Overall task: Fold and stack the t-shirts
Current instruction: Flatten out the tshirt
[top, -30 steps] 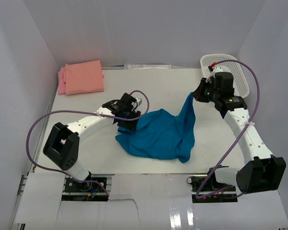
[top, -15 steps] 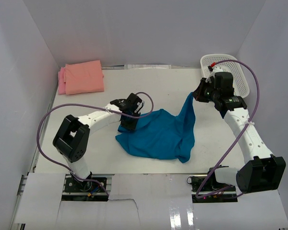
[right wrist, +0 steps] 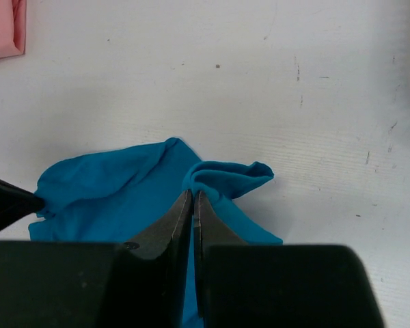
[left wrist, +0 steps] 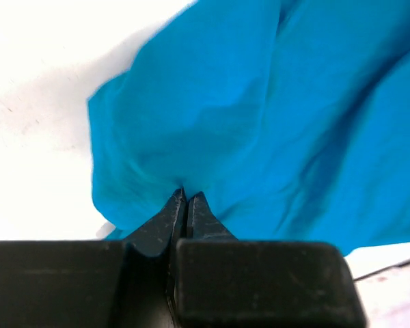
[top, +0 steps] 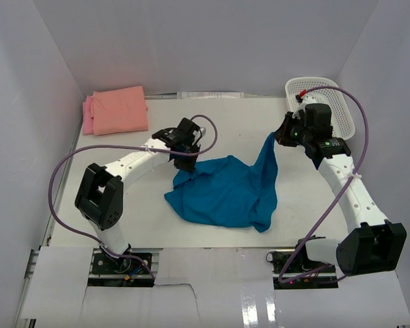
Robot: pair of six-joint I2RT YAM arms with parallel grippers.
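Pulled back toward the far wall, the left gripper (top: 185,161) has drawn the teal-blue t-shirt (top: 225,193) edge with it, jaws pinched on the cloth. The right gripper (top: 279,136) clamps the opposite corner, held raised above the mid-table.

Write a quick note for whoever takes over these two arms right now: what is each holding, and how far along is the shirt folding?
Left tool: shut, pinching the teal t-shirt at its left edge.
Right tool: shut on the same shirt's right corner, held up off the table.
Done: salmon-orange t-shirt folded, lying on a folded pink t-shirt at the far left corner.
Left to do: spread and fold the teal one, then stack it there.
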